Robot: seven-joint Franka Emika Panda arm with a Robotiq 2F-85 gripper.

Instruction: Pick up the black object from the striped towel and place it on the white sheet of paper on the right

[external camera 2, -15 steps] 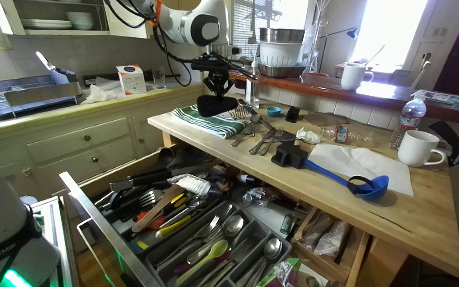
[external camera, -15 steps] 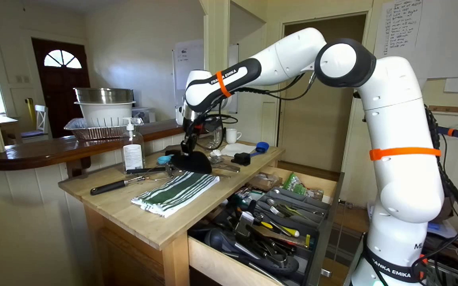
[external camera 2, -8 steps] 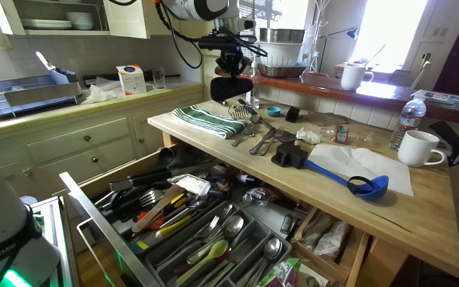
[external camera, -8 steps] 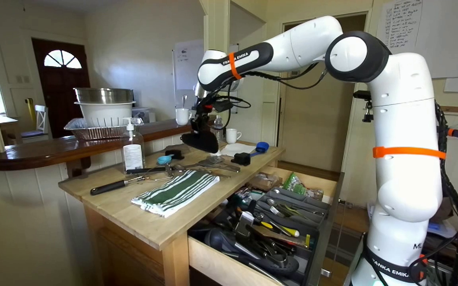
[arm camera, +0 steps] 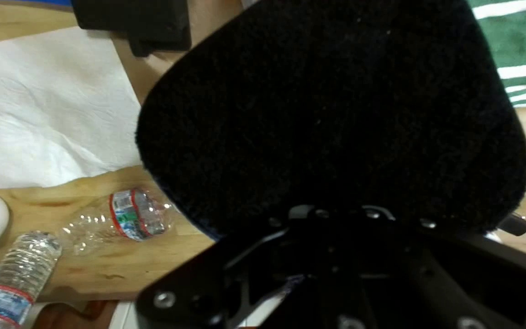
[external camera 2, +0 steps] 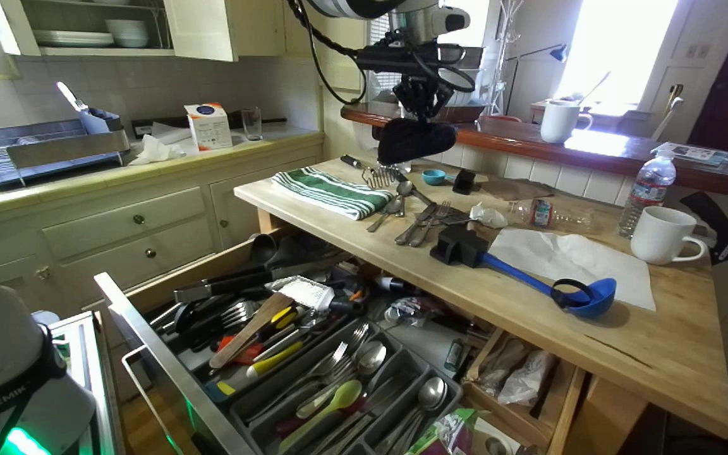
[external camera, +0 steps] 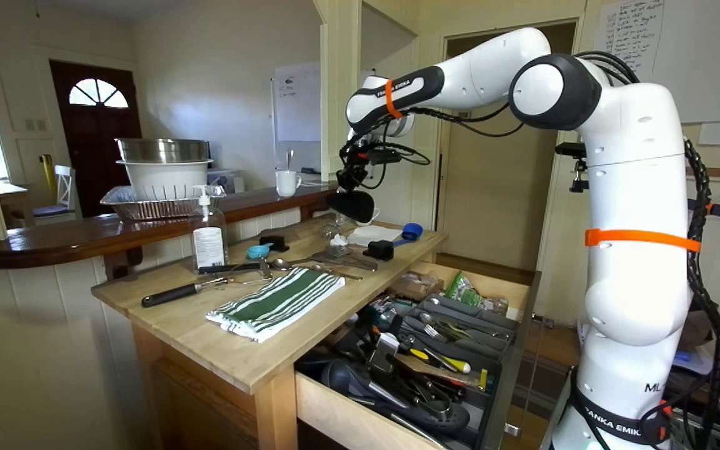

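The black object (external camera 2: 416, 140), a soft dark lump, hangs from my gripper (external camera 2: 423, 119) in the air above the table. In the other exterior picture, the black object (external camera: 355, 205) and gripper (external camera: 349, 186) show in front of a white mug. In the wrist view the black object (arm camera: 327, 100) fills the middle, with the jaws (arm camera: 340, 212) shut on its near part; the fingertips are too dark to see fully. The striped towel (external camera 2: 332, 191) lies flat at the table's end, nothing on it. The white sheet of paper (external camera 2: 604, 268) lies flat; it also shows left in the wrist view (arm camera: 48, 105).
A blue ladle (external camera 2: 594, 300) overlaps the paper's edge, beside a black block (external camera 2: 459, 246). A white mug (external camera 2: 663, 234) and water bottles (external camera 2: 648, 183) stand or lie near the paper. Cutlery (external camera 2: 430, 221) lies by the towel. An open drawer (external camera: 360, 400) of utensils sits below the table.
My gripper has risen from low over the table near the towel and moved across toward the paper's side, with the black object held. Towel and paper have not moved.
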